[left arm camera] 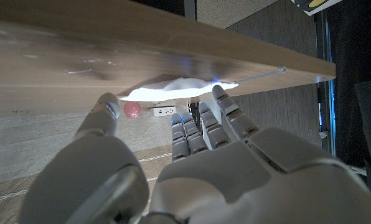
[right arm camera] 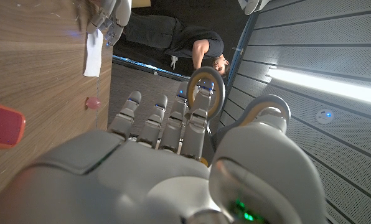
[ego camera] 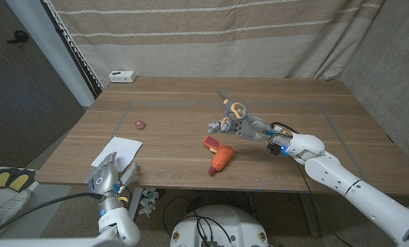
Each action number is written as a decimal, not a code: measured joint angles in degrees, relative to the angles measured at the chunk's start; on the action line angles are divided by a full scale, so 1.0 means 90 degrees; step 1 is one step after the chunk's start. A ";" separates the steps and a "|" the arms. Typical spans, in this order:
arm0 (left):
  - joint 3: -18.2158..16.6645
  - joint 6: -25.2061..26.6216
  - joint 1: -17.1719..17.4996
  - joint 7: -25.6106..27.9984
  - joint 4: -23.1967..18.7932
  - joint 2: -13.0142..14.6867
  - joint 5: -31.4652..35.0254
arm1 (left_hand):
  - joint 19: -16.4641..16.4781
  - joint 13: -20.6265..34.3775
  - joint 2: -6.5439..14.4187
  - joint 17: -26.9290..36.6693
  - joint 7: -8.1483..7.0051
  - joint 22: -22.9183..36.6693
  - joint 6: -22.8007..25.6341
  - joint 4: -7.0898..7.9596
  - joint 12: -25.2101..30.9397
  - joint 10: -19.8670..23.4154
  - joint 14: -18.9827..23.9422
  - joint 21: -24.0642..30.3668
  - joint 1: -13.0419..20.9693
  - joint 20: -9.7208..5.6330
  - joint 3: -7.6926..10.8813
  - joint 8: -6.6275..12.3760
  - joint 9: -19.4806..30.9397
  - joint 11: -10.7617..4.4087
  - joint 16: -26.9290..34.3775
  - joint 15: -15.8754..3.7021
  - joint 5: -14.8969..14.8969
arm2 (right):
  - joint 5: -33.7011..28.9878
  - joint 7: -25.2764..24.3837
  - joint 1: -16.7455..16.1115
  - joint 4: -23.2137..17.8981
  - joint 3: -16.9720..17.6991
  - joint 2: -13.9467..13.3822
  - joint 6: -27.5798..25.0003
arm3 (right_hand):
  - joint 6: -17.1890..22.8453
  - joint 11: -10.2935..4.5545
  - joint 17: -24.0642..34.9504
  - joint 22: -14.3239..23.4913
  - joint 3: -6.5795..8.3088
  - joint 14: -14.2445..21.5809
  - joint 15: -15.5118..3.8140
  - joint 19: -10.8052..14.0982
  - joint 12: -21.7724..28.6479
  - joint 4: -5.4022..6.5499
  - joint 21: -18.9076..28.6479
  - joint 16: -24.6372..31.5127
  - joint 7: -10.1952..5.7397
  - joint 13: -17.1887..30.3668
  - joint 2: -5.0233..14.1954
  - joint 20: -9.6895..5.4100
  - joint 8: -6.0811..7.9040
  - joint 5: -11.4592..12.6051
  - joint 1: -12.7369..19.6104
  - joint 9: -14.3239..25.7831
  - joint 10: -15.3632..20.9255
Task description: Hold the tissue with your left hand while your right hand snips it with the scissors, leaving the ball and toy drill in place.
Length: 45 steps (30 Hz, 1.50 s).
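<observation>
Right hand (ego camera: 240,125) held scissors (ego camera: 230,108) lifted over counter (ego camera: 177,103) middle, fingers through yellow-grey loops. Left hand (ego camera: 110,177) stood at near counter edge, fingers spread, gripping nothing, just beside tissue (ego camera: 117,150). Tissue lay uncut near front left corner, well apart from scissors. Ball (ego camera: 139,124) and toy drill (ego camera: 219,156) sat undisturbed. Judged: scissors secured; holding tissue and snip both left.

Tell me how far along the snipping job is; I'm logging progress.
Done: the right robot hand holds the scissors above the table. In hand: the left robot hand sits at the table edge beside the tissue, not visibly gripping it. Left: holding and cutting. Ball and toy drill lie untouched.
</observation>
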 measured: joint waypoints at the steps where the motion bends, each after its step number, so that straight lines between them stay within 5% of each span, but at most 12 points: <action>1: 0.0019 0.0021 -0.0013 -0.0004 0.0005 0.0010 -0.0011 | 0.0006 -0.0004 0.0003 0.0000 0.0000 -0.0008 0.0021 0.0000 0.0000 0.0000 0.0009 0.0000 -0.0003 0.0027 0.0000 0.0000 0.0000 0.0000 0.0000 0.0009 0.0000 | 0.0000 -0.0001 0.0003 0.0003 -0.0002 0.0005 -0.0002 | 0.0000 0.0000 0.0000 0.0000 0.0000 0.0000 0.0000 0.0000 0.0000 0.0000 0.0000 0.0000 0.0000 0.0000 0.0000 0.0000 0.0000 0.0000 0.0000 0.0000 0.0000; 10: 0.0128 0.0107 -0.0107 -0.0010 0.0047 0.0075 -0.0063 | 0.0196 -0.0019 -0.0048 -0.0059 -0.0084 -0.0051 0.0212 0.0000 0.0050 0.0114 0.0361 0.0081 0.0048 0.0306 0.0000 0.0048 0.0000 -0.0162 0.0098 0.0288 0.0000 | 0.0003 -0.0026 0.0007 0.0001 -0.0004 0.0011 -0.0023 | 0.0000 0.0000 0.0000 0.0000 0.0000 0.0000 0.0000 0.0000 0.0000 0.0000 0.0000 0.0000 0.0000 -0.0030 0.0034 0.0000 0.0000 0.0000 0.0032 0.0000 0.0000; 19: 0.0167 0.0107 -0.0167 -0.0010 0.0050 0.0083 -0.0063 | 0.0280 -0.0034 -0.0063 -0.0088 0.0155 -0.0106 0.0565 0.0001 0.0098 0.0209 0.0563 0.0168 0.0150 0.0383 0.0053 0.0122 0.0000 -0.0203 0.0098 0.0304 0.0000 | 0.0003 -0.0053 0.0007 0.0001 -0.0004 0.0011 -0.0040 | 0.0035 0.0000 -0.0030 0.0000 0.0000 0.0000 0.0000 0.0000 0.0000 0.0000 0.0000 0.0000 0.0035 -0.0030 0.0059 0.0000 -0.0046 0.0000 0.0008 0.0000 0.0000; 24: 0.0207 0.0268 -0.0212 -0.0006 0.0024 0.0097 -0.0255 | 0.0518 -0.0058 -0.0056 -0.0111 0.0220 -0.0149 0.0698 -0.0036 0.0149 0.0339 0.0937 0.0291 0.0241 0.0188 0.0090 0.0122 0.0000 -0.0150 0.0142 0.0272 0.0000 | 0.0000 -0.0060 0.0006 -0.0051 0.0002 -0.0011 -0.0053 | 0.0034 0.0000 -0.0029 0.0000 0.0000 0.0000 0.0000 0.0023 0.0000 0.0000 0.0000 0.0000 0.0035 -0.0060 0.0059 0.0023 -0.0070 0.0000 0.0008 0.0033 0.0000; 29: 0.0224 0.0388 -0.0244 -0.0020 0.0011 0.0105 -0.0304 | 0.0953 -0.0079 -0.0128 -0.0139 0.0569 -0.0229 0.1183 -0.0097 0.0372 0.0951 0.1468 0.0422 0.0590 -0.0248 0.0190 0.0234 -0.0030 -0.0054 0.0191 0.0201 -0.0038 | -0.0008 -0.0065 0.0019 -0.0054 0.0002 -0.0012 -0.0063 | 0.0070 0.0000 -0.0029 0.0000 0.0000 0.0000 0.0000 0.0023 0.0000 0.0000 0.0000 0.0000 -0.0001 -0.0060 0.0059 0.0023 -0.0070 0.0000 0.0008 0.0033 0.0000; 45: 0.0258 0.0329 -0.0300 0.0116 0.0098 0.0078 -0.0472 | 0.1030 -0.0122 -0.0231 -0.0163 0.0731 -0.0278 0.1615 -0.0088 0.0447 0.1513 0.2375 0.0776 0.0921 -0.0325 0.0229 0.0250 -0.0030 -0.0001 0.0190 -0.0026 -0.0168 | -0.0024 -0.0100 0.0058 -0.0079 -0.0006 -0.0025 -0.0110 | 0.0105 0.0000 -0.0058 0.0000 0.0000 0.0000 0.0000 0.0023 0.0000 0.0000 0.0000 0.0000 0.0036 -0.0089 0.0058 0.0023 -0.0070 0.0000 0.0008 0.0032 0.0000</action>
